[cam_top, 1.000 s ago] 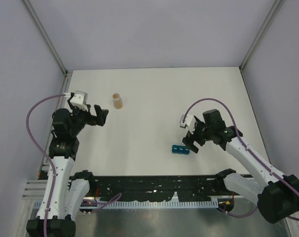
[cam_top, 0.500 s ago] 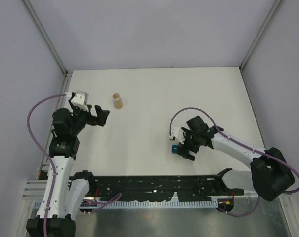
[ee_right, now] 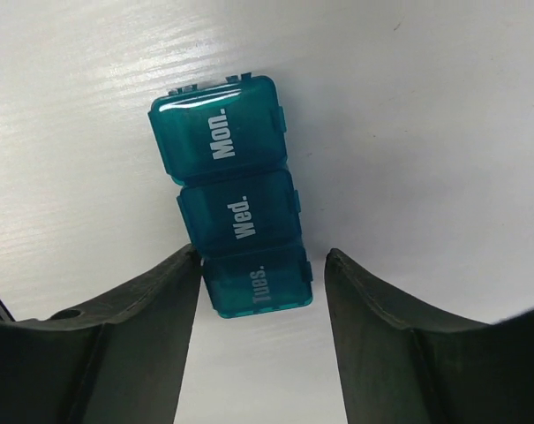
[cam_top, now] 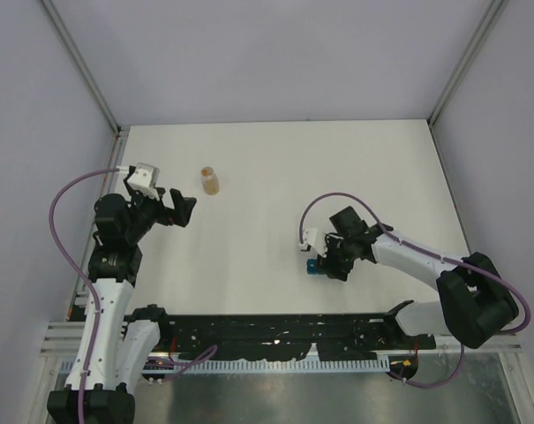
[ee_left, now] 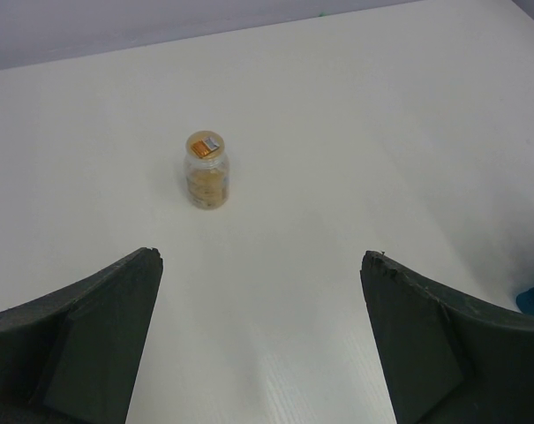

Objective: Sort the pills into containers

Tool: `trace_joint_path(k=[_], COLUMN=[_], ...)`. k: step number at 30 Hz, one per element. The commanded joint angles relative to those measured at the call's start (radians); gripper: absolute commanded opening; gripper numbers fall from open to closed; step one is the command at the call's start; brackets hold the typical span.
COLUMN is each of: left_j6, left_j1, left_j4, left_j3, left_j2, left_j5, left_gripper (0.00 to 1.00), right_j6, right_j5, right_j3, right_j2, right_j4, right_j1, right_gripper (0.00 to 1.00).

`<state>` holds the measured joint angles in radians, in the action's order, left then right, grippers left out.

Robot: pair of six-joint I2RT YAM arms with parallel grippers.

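Note:
The containers (ee_right: 236,190) are a teal strip of three lidded boxes marked Mon., Wed. and Tues., all lids down, lying flat on the white table (cam_top: 275,168). My right gripper (ee_right: 262,252) straddles the Tues. end; the left finger (ee_right: 161,291) touches the strip's side, while a gap remains at the right finger (ee_right: 364,300), so it is open. From above, only a teal end of the containers (cam_top: 312,266) shows beside my right gripper (cam_top: 327,263). A small clear vial (ee_left: 206,172) holding the tan pills stands upright, capped, ahead of my open, empty left gripper (ee_left: 261,256). Overhead, that left gripper (cam_top: 180,208) is below-left of the vial (cam_top: 210,180).
Grey walls and metal frame posts (cam_top: 94,88) bound the table on three sides. A black slotted rail (cam_top: 275,327) runs along the near edge by the arm bases. A purple cable (cam_top: 333,199) loops above the right wrist.
The right arm has swung left and lowered over the teal strip, and its jaws have narrowed around the Tues. end. The left arm and the vial have stayed put.

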<state>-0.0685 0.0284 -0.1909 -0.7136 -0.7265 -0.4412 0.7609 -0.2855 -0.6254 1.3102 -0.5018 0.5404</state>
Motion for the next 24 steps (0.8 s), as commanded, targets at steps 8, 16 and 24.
trace_joint_path(k=[8, 16, 24], left_j6=[-0.008, 0.045, 0.156], left_j1=[0.002, -0.094, -0.335], left_j4=[0.065, 0.021, -0.064], left_j3=[0.003, -0.059, -0.168], left_j2=[0.001, -0.034, -0.149], left_j5=[-0.106, -0.346, -0.471], left_gripper=[0.99, 0.99, 0.99], right_j6=[0.005, -0.083, -0.19], right_j5=[-0.058, -0.173, -0.25], right_j3=[-0.157, -0.397, -0.64], right_j2=[0.028, -0.019, 0.024], right_j4=[-0.095, -0.205, -0.296], right_j1=[0.004, 0.044, 0.131], right_gripper=[0.37, 0.22, 0.18])
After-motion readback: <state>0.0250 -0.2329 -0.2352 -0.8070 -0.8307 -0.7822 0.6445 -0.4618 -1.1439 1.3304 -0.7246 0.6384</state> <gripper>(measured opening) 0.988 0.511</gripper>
